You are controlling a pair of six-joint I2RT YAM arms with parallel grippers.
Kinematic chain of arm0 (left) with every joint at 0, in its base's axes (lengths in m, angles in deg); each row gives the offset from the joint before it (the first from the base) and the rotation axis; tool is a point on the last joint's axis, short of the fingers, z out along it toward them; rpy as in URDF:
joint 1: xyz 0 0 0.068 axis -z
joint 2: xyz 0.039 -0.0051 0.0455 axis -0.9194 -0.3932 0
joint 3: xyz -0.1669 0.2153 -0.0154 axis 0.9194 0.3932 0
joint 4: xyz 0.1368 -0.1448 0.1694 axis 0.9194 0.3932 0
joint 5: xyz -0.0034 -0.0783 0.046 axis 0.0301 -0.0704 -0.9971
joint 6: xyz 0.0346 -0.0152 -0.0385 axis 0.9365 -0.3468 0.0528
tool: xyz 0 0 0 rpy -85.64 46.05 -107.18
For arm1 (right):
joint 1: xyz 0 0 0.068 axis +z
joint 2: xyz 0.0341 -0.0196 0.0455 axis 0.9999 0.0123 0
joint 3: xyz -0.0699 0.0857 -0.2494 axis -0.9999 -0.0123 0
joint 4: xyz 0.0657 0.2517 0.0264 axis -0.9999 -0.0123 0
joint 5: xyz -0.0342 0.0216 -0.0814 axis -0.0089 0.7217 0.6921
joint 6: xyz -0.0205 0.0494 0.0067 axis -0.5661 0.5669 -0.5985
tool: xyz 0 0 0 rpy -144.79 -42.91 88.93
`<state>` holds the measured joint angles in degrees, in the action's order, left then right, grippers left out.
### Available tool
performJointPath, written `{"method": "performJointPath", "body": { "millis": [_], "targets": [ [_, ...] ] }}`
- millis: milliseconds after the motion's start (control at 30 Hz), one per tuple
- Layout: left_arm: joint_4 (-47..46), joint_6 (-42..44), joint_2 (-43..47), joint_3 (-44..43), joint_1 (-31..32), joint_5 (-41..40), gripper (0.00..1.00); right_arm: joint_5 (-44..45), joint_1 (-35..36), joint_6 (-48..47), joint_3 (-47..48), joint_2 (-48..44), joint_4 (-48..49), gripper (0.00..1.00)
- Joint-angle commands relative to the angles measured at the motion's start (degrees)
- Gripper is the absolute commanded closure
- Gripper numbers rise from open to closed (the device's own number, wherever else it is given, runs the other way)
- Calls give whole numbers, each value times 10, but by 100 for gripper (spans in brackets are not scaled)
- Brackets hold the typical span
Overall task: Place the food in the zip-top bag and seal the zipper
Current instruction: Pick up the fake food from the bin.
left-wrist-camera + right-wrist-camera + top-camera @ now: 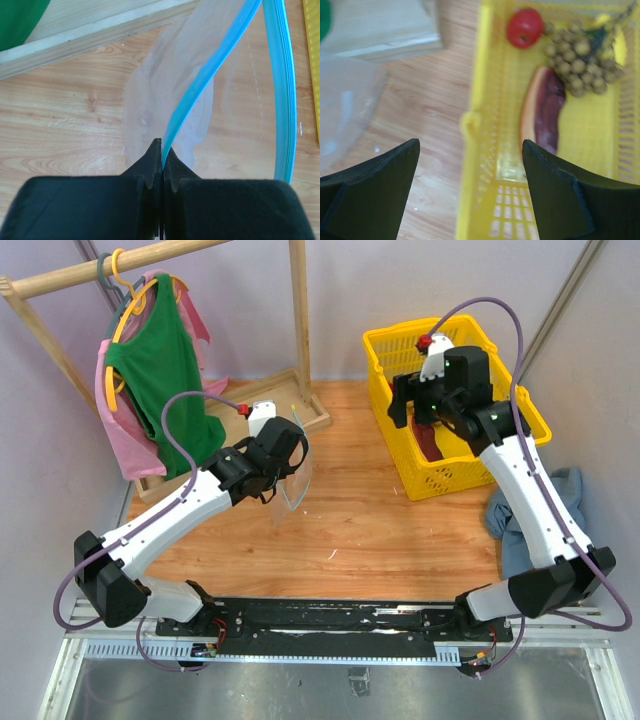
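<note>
Food (580,65) lies in the yellow basket (455,480) at the table's (350,530) two o'clock, below the right gripper (470,145), whose jaws gape wide and empty. Near the middle, toward nine o'clock, the left gripper (161,150) is clenched on the blue zipper (215,70) of the clear bag (165,90).

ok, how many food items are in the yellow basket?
3: red fruit at the far end, tan bunch beside it, dark red piece nearer the middle. More may be hidden.

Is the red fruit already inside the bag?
No, the red fruit lies in the basket, next to the bunch of brown fruits.
</note>
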<state>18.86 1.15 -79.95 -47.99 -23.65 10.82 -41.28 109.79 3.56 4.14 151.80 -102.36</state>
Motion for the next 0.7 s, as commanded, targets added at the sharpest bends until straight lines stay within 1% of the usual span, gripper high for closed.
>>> {"method": "performJointPath", "body": {
  "millis": [0,167,267,400,433,667],
  "targets": [
    [-15,11,-12,-13,-3,10,100,22,-80,-10,23,52,-48,14],
    [-28,18,-18,-13,-3,27,100,32,-133,-20,35,122,-47,9],
    [-29,24,-18,-15,-3,29,100,45,-147,-33,44,178,-52,4],
    [-33,32,-17,-13,-3,33,100,40,-153,-52,58,249,-54,0],
    [-33,33,-17,-13,-3,33,100,38,-153,-59,65,272,-55,1],
    [-40,41,-21,-10,-3,38,100,34,-153,-72,95,380,-51,2]
  ]
}}
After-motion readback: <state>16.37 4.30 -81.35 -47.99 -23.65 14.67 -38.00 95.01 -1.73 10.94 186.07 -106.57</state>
